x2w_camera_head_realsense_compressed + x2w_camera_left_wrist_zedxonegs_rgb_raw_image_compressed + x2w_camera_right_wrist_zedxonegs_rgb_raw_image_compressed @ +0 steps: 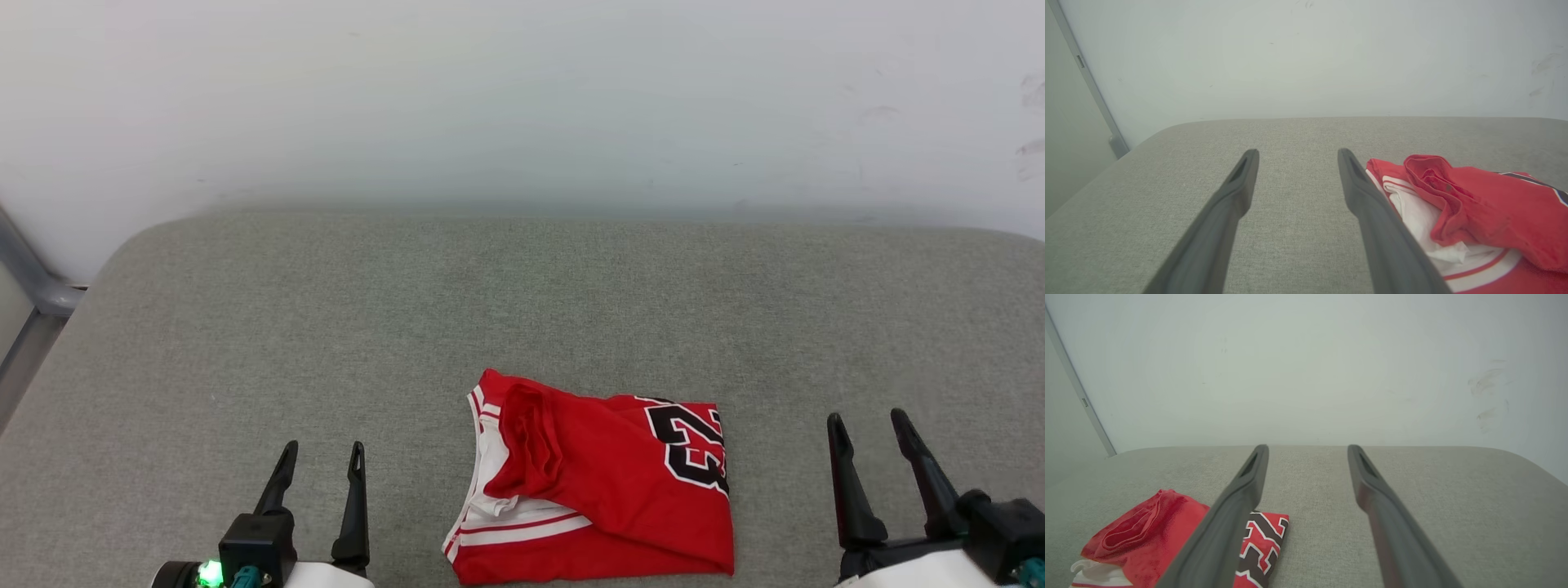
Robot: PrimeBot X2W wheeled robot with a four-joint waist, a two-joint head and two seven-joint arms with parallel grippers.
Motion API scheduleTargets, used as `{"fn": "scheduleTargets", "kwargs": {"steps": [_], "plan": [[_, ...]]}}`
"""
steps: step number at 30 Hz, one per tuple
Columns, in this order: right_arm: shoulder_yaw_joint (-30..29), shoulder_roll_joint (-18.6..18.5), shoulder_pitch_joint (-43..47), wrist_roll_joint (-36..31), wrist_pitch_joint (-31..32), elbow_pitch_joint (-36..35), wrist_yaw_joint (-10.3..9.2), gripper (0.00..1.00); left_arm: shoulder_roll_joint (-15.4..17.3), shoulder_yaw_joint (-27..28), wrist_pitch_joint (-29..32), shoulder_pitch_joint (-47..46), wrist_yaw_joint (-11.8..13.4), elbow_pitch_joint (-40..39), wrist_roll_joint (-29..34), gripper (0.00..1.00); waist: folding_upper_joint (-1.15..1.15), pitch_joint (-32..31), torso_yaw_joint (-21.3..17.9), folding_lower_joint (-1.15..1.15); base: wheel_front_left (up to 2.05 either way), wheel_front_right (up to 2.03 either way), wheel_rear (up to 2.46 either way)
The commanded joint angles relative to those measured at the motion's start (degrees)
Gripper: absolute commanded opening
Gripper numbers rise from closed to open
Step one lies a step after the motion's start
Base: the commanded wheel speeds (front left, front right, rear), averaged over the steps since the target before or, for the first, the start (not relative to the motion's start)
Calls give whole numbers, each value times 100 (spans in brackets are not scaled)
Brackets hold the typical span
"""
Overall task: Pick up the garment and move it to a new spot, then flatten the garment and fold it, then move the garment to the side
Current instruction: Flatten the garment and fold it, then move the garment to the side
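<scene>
Jaws spread on left gripper [324, 449] and right gripper [865, 418] at the grey cushion's [408, 310] near edge, where the rumpled red jersey [604, 498] lies centrally; pinch its seemingly loose layers together.

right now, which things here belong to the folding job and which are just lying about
Part of the job:
- garment, red, roughly folded
- left gripper, open, not touching it
- right gripper, open, not touching it

Just there:
- grey cushion under the garment
- white wall
- grey rail at the far left
</scene>
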Motion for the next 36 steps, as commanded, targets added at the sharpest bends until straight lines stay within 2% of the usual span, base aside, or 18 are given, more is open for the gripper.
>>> {"fn": "scheduleTargets", "kwargs": {"steps": [1,10,21,25,30,33,36], "plan": [[-25,39,110,-31,-7,-29,-5,100,21,4,-13,49,-19,-24,17,100,0,-6,2,0,0,0,0],[-98,154,415,-233,-8,24,-4,100,48,13,-13,115,-14,-19,61,100,0,-30,46,0,0,0,0],[-245,112,98,-312,-9,28,-5,100,33,-31,-13,20,5,11,42,100,0,20,137,0,0,0,0],[-258,-165,-322,-267,-8,-38,-5,100,23,-66,-13,-36,27,-21,29,100,0,89,175,0,0,0,0],[11,-705,-1050,-86,145,23,-6,100,17,-131,-13,-141,15,-32,33,100,0,235,259,0,0,0,0],[401,-1098,-1522,112,672,79,-5,100,14,-167,-13,-217,21,-56,28,100,0,366,310,0,0,0,0],[884,-1486,-1914,568,1537,151,-6,100,12,-173,-13,-291,13,-52,12,100,0,483,351,0,0,0,0]]}}
